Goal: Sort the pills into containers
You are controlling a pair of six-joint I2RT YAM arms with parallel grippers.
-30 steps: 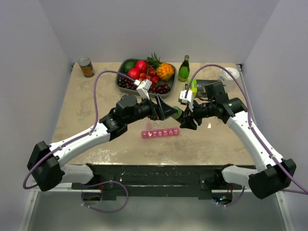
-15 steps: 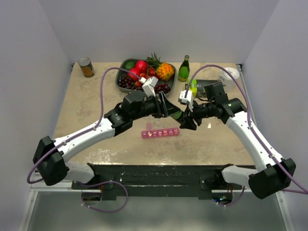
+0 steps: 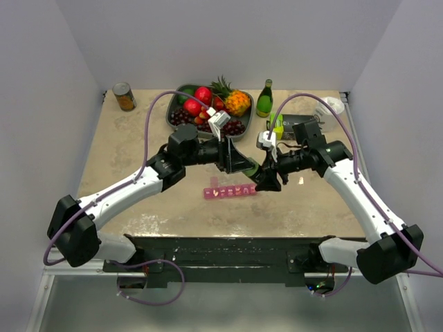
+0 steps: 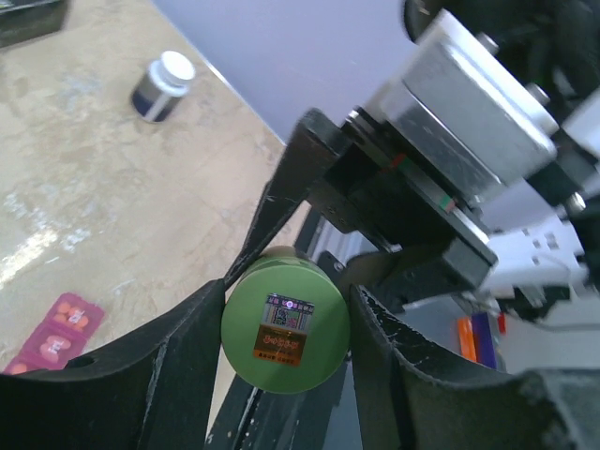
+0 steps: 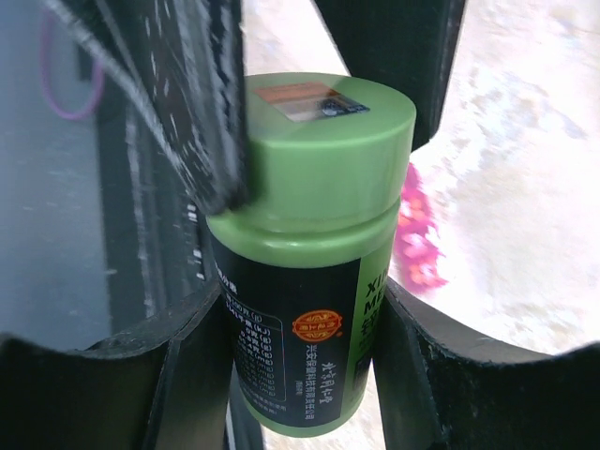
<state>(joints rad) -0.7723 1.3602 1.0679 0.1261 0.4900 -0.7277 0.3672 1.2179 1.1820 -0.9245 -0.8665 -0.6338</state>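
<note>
A dark bottle with a green cap (image 5: 298, 309) is held above the table at the middle. My right gripper (image 5: 300, 323) is shut on its body, a finger on each side; it shows in the top view (image 3: 267, 178). My left gripper (image 4: 286, 302) is closed round the green cap (image 4: 285, 330), fingers hugging both sides, and meets the right one in the top view (image 3: 248, 167). The pink pill organizer (image 3: 230, 191) lies on the table just below both grippers, one of its lids open with pills inside. It also shows in the left wrist view (image 4: 56, 335) and the right wrist view (image 5: 417, 239).
A fruit tray (image 3: 171, 119) sits at the back centre, a can (image 3: 124, 96) at the back left, a green glass bottle (image 3: 264, 98) and a black box (image 3: 296, 122) at the back right. A small white-capped bottle (image 4: 162, 84) stands apart on the table.
My left gripper has closed its fingers onto the green cap. My right gripper has kept hold of the bottle and shifted slightly left and down.
</note>
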